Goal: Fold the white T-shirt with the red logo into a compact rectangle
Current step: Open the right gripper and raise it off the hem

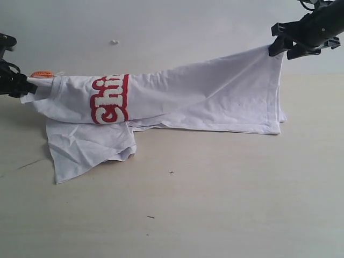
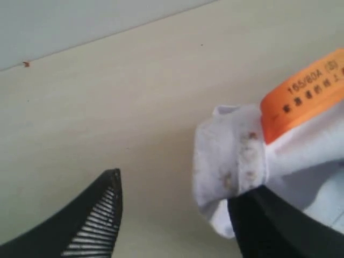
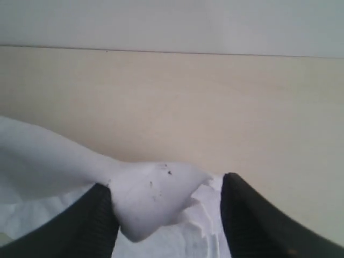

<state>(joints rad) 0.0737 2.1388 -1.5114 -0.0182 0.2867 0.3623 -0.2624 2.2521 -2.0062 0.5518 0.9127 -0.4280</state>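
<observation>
Cloth lies stretched across the pale table (image 1: 215, 209) in the exterior view: the white T-shirt (image 1: 215, 97), folded over along its length, with one sleeve spread flat towards the front. The red logo (image 1: 110, 99) wraps round the folded roll near the collar end, only its first letters showing. The left gripper (image 1: 21, 86) sits at the collar beside the orange tag (image 1: 42, 74). The right gripper (image 1: 280, 47) is up high at the far hem corner, which is raised off the table.

From the left wrist, the jaws are wide apart, with the collar (image 2: 231, 161) and tag draped against one finger (image 2: 279, 226) only.

From the right wrist, the jaws stand apart around a bunched hem corner (image 3: 150, 199), which touches one finger and stops just short of the other.
</observation>
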